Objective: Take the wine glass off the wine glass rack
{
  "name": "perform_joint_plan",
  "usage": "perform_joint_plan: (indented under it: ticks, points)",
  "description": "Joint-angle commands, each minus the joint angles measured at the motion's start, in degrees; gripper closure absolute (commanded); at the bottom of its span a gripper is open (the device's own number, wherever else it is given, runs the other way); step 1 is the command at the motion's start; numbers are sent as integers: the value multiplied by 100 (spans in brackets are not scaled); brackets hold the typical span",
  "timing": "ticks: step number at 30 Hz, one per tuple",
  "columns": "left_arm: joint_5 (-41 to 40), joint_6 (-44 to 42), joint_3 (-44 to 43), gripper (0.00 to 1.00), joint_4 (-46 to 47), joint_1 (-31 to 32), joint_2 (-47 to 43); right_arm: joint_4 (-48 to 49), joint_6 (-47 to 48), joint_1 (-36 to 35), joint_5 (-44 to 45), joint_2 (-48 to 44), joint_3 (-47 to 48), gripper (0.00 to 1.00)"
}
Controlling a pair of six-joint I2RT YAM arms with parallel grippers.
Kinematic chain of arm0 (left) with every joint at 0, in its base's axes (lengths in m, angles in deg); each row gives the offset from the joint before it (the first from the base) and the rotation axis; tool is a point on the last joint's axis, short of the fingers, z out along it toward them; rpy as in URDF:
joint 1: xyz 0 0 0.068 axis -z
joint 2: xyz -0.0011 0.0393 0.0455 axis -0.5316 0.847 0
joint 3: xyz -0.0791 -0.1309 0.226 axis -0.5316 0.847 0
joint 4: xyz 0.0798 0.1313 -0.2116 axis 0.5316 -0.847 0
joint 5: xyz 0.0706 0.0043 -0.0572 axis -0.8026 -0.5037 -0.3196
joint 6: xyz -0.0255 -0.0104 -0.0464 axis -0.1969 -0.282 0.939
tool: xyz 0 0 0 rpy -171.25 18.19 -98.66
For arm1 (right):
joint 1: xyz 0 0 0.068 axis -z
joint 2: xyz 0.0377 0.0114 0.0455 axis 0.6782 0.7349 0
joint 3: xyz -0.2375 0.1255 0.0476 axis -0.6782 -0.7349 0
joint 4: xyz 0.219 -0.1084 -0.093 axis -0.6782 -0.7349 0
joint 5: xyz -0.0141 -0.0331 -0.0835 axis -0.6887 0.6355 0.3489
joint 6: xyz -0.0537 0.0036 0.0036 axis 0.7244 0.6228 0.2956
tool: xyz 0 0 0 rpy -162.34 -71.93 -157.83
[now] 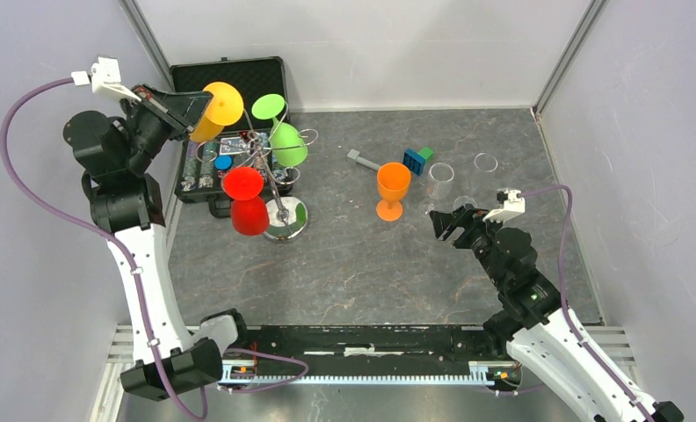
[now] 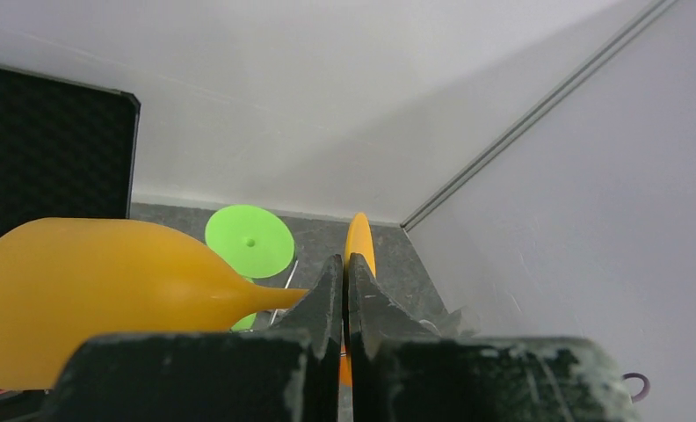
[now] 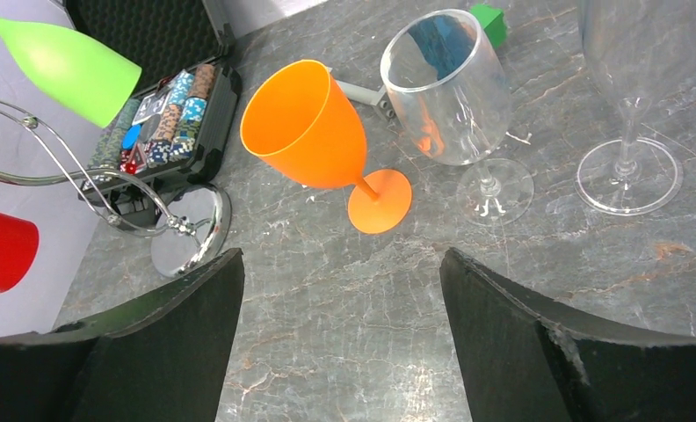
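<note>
One yellow wine glass [image 2: 107, 299] is sitting pinched by its stem in my left gripper [image 2: 344, 264], and I am holding it up beside the wine glass rack [image 1: 283, 230], apart from its hooks, by the black case [image 1: 239, 75]. I am hovering my right gripper [image 3: 340, 290], jaws spread wide and gripping nothing, over the table near the orange glass [image 3: 314, 132].

Top cam: fixed, high behind the arm bases, looks down & fwd over the whole table [image 1: 371, 272]. L wrist cam: up at far left, looks along the left gripper [image 2: 344, 264], v. close on the yellow glass [image 2: 90, 299]. R wrist cam: low over the table, behind the right gripper [image 3: 340, 264], faces the orange glass [image 3: 305, 123], rack [image 3: 191, 233] & case [image 3: 142, 35], all shared w/ the top view.
</note>
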Motion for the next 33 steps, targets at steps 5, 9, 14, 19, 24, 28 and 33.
perform_joint_plan:
  ticks: [5, 9, 14, 19, 24, 28, 33]
  points:
    - [1027, 982, -210, 98, 1358, 114, -505, 500, 163, 11, -235, -149, -83, 7]
    - [1376, 1905, -50, 98, 2564, 360, -736, 1062, 192, 11, -416, -259, -139, 2]
    - [1227, 2740, 264, 98, 3398, 959, -803, 1440, 143, 16, -636, -149, -25, 2]
    - [411, 2769, 779, 98, 3703, 2722, -650, 2267, -29, 10, -1170, 26, 16, 2]
    - [-255, 3154, 1098, 98, 4194, 4103, -162, 3671, -495, 15, -2025, 299, 20, 2]
    - [-615, 3800, 1300, 98, 4852, 4794, 189, 5925, -1685, 11, -2578, 556, -449, 2]
    - [-1197, 5065, 1936, 98, 6247, 5127, 371, 7171, -2352, 11, -2441, 724, -741, 2]
